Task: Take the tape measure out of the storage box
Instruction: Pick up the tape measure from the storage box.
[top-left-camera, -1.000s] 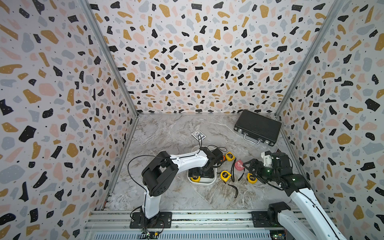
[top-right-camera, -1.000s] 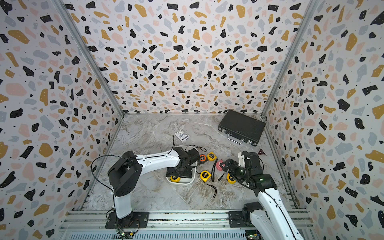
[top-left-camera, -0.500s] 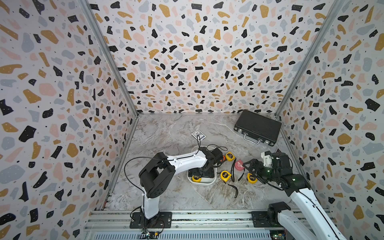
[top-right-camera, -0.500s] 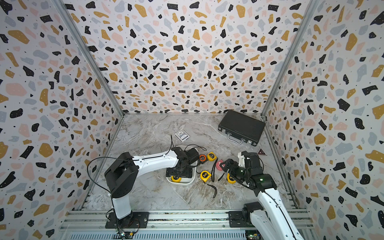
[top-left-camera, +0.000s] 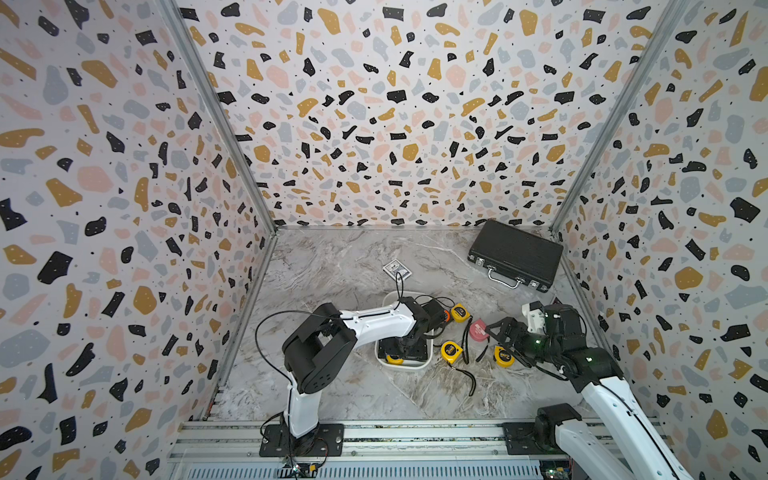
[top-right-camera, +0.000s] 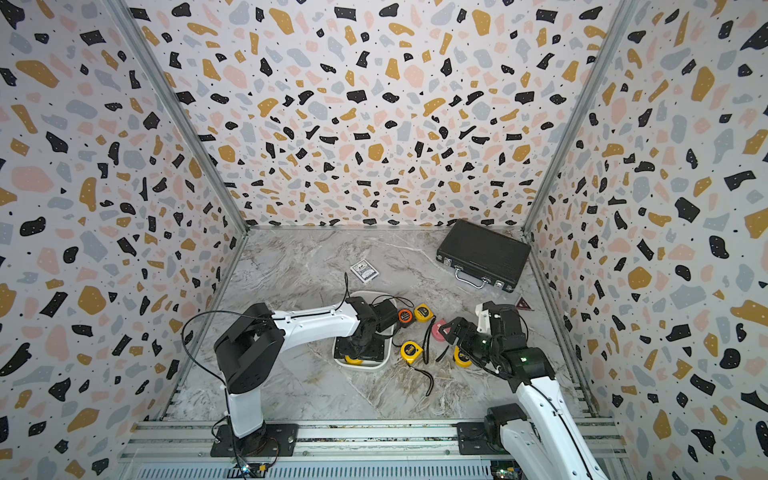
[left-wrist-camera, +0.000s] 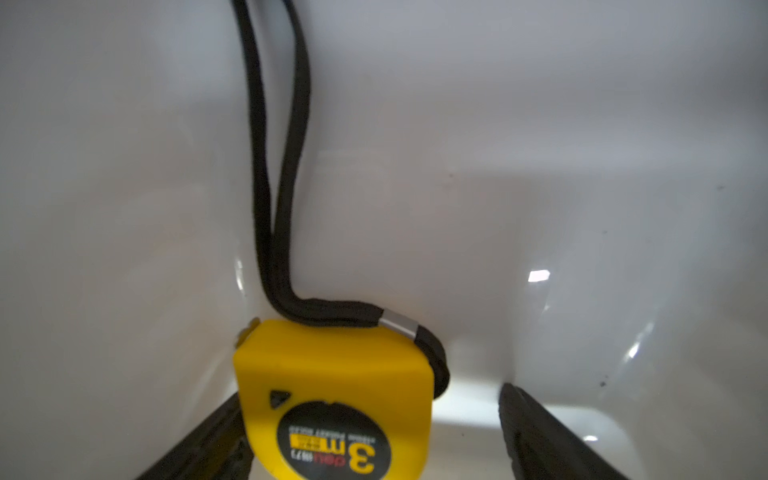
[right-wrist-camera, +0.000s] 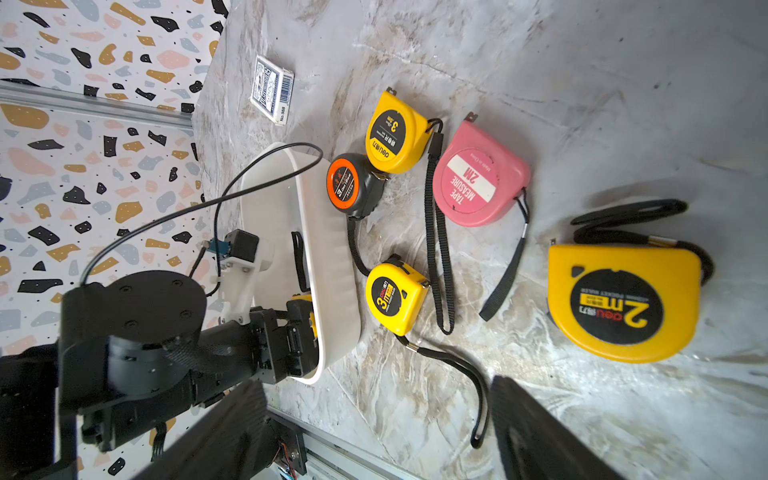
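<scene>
OK, L gripper (top-left-camera: 404, 348) is down inside the storage box (top-left-camera: 415, 366), jaws wide apart, straddling the tape measure (left-wrist-camera: 332, 374) w/o clamping it. One finger (left-wrist-camera: 212, 444) sits right against the yellow casing. The other finger (left-wrist-camera: 536, 436) is apart from it, w/ bare white box floor between.

Tape measure is in the box, lying flat, "3m" label up, at the box end nearest the table's (top-left-camera: 353, 390) front edge and tight to the box wall. Its black strap (left-wrist-camera: 270, 166) runs off along the box floor toward the far end. Box sits approx mid-table, nearer the front edge.

R gripper (right-wrist-camera: 376, 386) hovers over the table on the box's right, jaws wide open, nothing between them.

Five more tapes lie flat on the table between box and R gripper:
- black-orange tape (right-wrist-camera: 349, 187), just beside the box's outer wall
- yellow 3.0m tape (right-wrist-camera: 395, 133), touching the black-orange one
- pink 2M tape (right-wrist-camera: 478, 178), next to that
- yellow 3m tape (right-wrist-camera: 395, 299), near the box wall, strap trailing toward the front edge
- yellow 2m tape (right-wrist-camera: 623, 303), closest to the R gripper, apart from the rest

Card pack (right-wrist-camera: 272, 89) lies beyond the box's far end. Black briefcase (top-left-camera: 515, 253) is shut, in the table's far right corner, well apart from everything else.
</scene>
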